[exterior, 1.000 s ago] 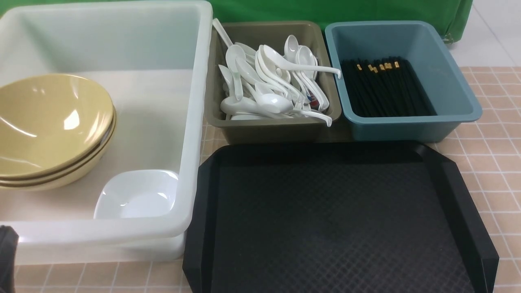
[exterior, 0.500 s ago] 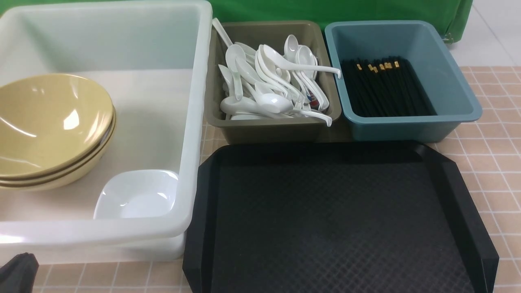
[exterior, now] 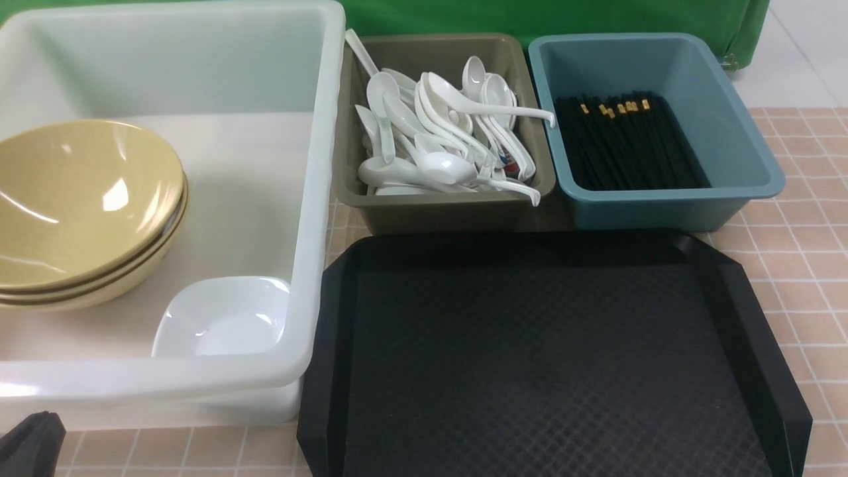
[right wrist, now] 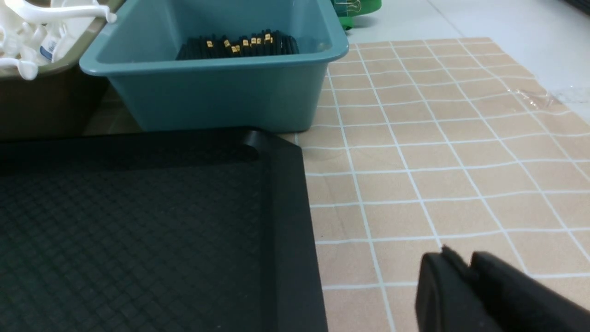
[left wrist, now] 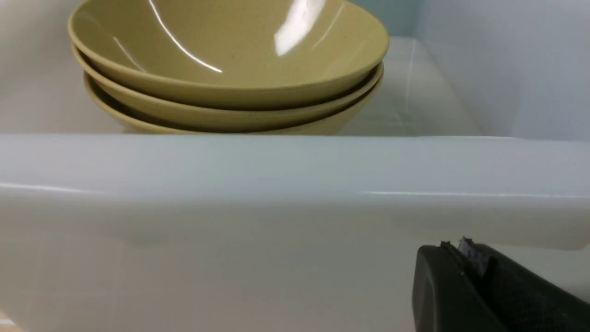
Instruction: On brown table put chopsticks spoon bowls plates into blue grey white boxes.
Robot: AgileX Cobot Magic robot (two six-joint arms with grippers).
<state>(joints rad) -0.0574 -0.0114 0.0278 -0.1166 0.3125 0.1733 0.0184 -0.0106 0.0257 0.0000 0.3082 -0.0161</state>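
the three yellow bowls are stacked one inside the other in the white box, against its left part. a small white square bowl sits in the same box, in the near right corner, close to the yellow stack but apart from it. in the left wrist view the yellow stack shows just behind the near wall of the white box.

the white spoons lie in a loose heap in the grey box, which stands just beside the white box on its right. some handles stick out over the rim. the black chopsticks with gold ends lie together, side by side, in the blue box, just to the right of the grey one.

in front of these two boxes a black tray with a textured bottom lies on the brown tiled table.

the left gripper is low, outside the white box and before its near wall; its two fingers look pressed together with nothing between them. in the front view only a dark corner of it shows at the lower left edge. the right gripper is over the bare table, to the right of the tray; its fingers are slightly open and hold nothing.
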